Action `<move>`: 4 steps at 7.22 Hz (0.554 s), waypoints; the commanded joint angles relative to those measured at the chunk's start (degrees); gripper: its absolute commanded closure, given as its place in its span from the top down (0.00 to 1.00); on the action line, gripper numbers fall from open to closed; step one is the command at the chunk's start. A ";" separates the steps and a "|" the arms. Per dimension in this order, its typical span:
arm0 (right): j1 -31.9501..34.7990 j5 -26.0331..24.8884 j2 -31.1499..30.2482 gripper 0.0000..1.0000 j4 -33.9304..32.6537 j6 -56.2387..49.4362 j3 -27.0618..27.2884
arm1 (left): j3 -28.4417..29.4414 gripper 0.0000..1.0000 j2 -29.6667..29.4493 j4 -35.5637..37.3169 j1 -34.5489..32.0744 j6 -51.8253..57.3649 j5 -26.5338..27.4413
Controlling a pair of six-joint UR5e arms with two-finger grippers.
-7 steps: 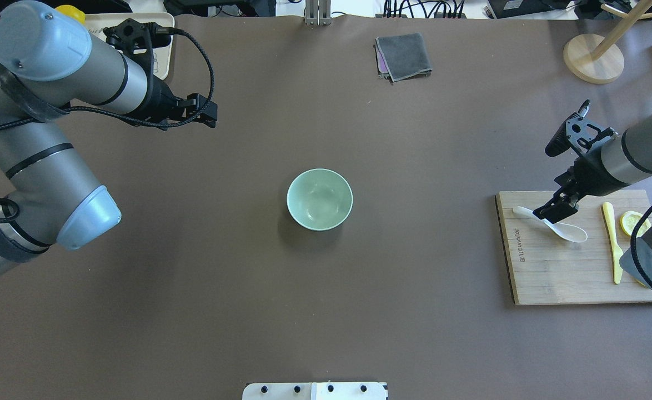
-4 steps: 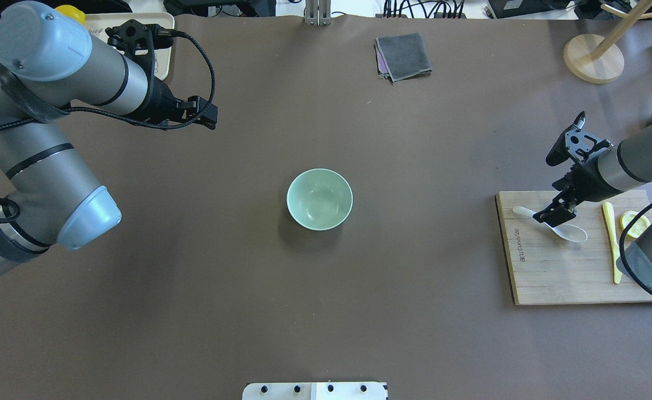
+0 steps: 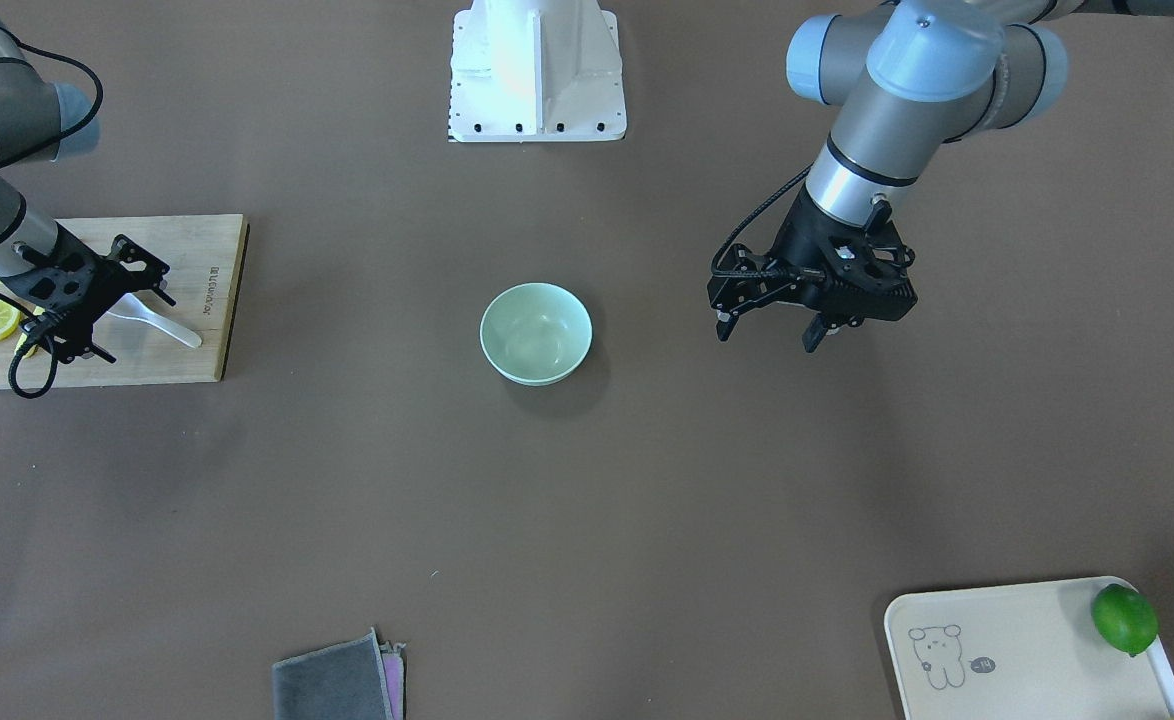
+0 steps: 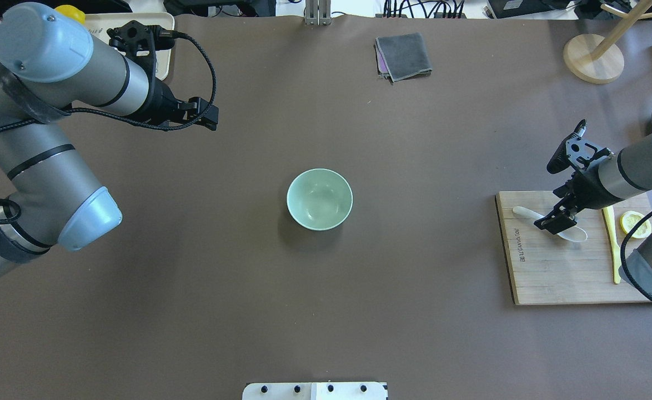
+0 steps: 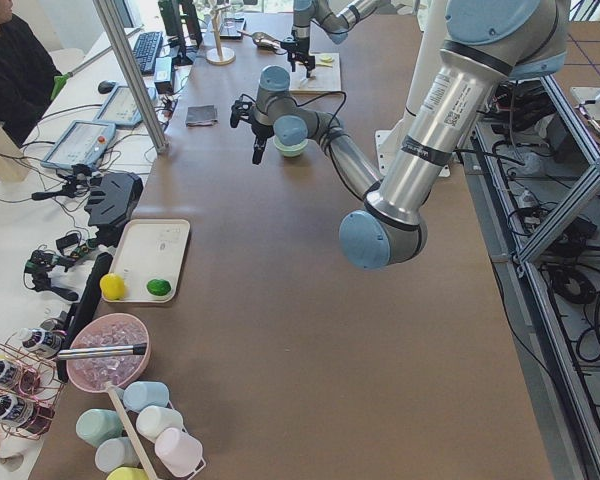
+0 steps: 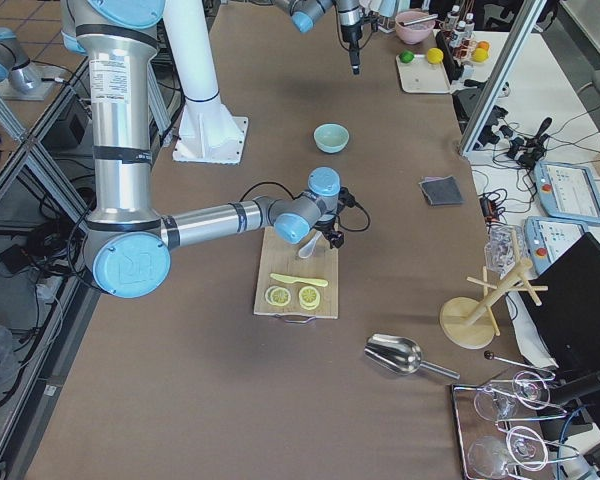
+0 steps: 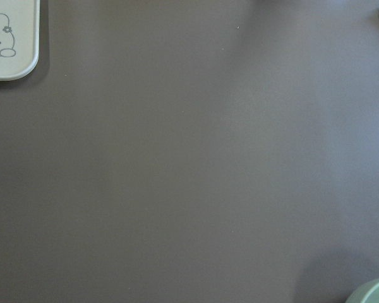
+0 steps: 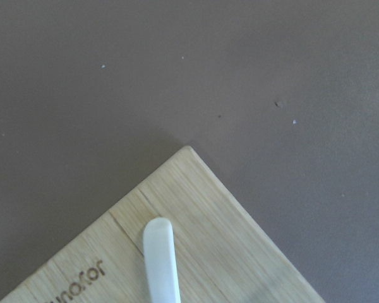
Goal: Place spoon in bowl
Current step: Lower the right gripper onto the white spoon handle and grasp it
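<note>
The white spoon (image 4: 575,234) lies on the wooden cutting board (image 4: 553,278) at the table's right, handle toward the bowl. It also shows in the front view (image 3: 169,326) and its handle tip in the right wrist view (image 8: 160,259). My right gripper (image 4: 551,222) is low over the spoon's neck, jaws open on either side of it. The mint-green bowl (image 4: 319,199) stands empty at mid-table, also in the front view (image 3: 535,332). My left gripper (image 4: 208,115) hangs open and empty above the table, far left of the bowl.
A yellow knife (image 4: 615,250) and a lemon slice (image 4: 634,222) lie on the board behind my right gripper. A grey cloth (image 4: 404,55) and a wooden stand (image 4: 592,58) are at the far edge. A cream tray (image 3: 1007,650) holds a lime (image 3: 1124,618).
My right gripper has come down closer to the spoon on the board. The spoon, the bowl and the left arm have stayed in place.
</note>
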 commanded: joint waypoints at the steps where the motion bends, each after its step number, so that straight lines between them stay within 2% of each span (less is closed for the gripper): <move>1: -0.82 -0.11 -0.11 0.99 0.02 1.18 0.54 | 0.07 0.98 0.00 0.00 0.00 0.03 -0.01; 3: -1.96 -1.77 -0.11 0.96 0.02 1.97 0.54 | 0.42 0.98 0.00 -0.18 -0.08 0.03 -0.01; 4: -2.14 -2.22 -0.11 0.80 0.10 2.67 0.54 | 0.42 0.98 0.00 -0.18 -0.09 0.03 0.08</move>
